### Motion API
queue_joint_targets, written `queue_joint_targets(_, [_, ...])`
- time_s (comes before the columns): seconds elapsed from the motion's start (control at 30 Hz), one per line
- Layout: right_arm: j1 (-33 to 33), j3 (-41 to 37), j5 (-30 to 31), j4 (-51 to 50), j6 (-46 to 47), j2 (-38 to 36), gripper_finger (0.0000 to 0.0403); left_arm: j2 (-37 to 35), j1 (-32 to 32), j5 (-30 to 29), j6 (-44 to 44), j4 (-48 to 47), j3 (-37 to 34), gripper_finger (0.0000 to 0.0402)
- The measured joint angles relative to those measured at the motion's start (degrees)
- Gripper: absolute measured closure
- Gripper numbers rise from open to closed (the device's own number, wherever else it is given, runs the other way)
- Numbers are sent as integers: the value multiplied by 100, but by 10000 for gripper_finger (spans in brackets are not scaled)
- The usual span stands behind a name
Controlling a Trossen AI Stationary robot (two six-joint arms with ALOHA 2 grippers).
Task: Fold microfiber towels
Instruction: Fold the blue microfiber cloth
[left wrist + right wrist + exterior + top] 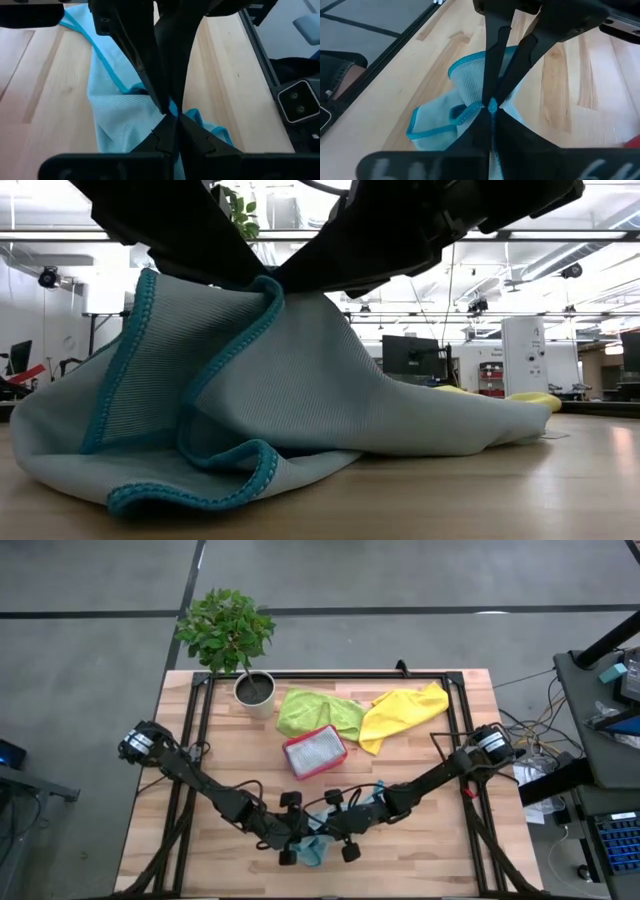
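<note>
At the bench's near edge, the left gripper (170, 117) and right gripper (492, 107) both clamped the teal towel (330, 400), jaws closed on its hem, close together, cloth hanging between them.

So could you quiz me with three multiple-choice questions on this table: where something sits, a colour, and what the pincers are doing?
1. Where is the pink tray?
A. mid-table
B. on the floor
C. in the plant pot

2. What colour is the towel beside the green towel?
A. red
B. yellow
C. black

3. What are the two pincers doing?
A. both hanging open
B. both shut on the teal towel
C. both holding the tray

A: high view shows it mid-table.
B: yellow towel touches the green one.
B: left pincer and right pincer pinch teal edging.
</note>
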Motion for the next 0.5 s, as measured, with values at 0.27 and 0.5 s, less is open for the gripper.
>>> queue_joint_targets(0.27, [41,2,13,-32,-47,-8,394,-328,-2,62,-35,-646,11,401])
queue_joint_targets(0.5, [86,0,28,-103,-93,-95,394,-377,-3,70,-40,-1038,7,401])
